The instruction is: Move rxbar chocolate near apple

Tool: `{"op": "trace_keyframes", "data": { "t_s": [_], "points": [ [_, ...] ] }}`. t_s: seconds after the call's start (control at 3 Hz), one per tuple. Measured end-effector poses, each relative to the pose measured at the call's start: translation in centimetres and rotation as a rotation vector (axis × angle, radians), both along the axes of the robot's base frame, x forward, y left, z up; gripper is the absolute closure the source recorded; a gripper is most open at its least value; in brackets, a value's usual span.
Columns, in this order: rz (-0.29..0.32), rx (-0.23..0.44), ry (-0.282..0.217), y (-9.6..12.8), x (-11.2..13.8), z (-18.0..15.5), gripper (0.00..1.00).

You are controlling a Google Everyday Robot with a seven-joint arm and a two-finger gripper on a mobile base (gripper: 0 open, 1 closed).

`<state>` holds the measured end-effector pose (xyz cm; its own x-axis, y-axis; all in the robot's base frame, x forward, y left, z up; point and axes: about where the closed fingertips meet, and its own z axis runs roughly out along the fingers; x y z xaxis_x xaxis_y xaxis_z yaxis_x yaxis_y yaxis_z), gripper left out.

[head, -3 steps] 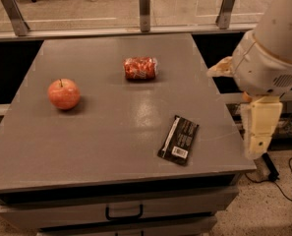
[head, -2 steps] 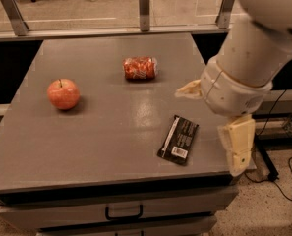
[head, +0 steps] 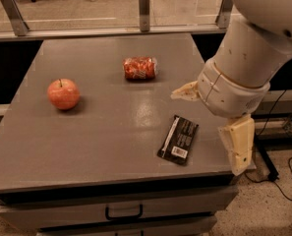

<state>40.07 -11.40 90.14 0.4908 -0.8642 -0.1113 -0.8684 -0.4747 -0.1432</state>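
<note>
Gripper hung at the right front corner of the table, its two beige fingers splayed wide, grasping nothing. rxbar chocolate lay flat on the grey top just left of the lower finger, not touching it, barcode end toward the front. apple sat well apart, far left. Red can lay on its side toward the back.

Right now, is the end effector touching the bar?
Apart. The camera view shows bare table between the bar and the end effector, which hangs by the table's right edge.
</note>
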Motion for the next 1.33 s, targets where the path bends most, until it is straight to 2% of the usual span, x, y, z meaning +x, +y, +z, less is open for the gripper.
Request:
{"op": "trace_keyframes", "data": {
  "t_s": [0.33,0.67,1.0,1.33],
  "points": [
    [0.132,0.001,-0.052,2.6,1.8,-0.4,0.00],
    [0.321,0.015,-0.084,6.4,3.5,-1.6,0.00],
    [0.438,-0.023,-0.098,8.3,4.6,-3.8,0.00],
    [0.460,-0.068,-0.101,7.3,5.7,-5.5,0.00]
  ]
}}
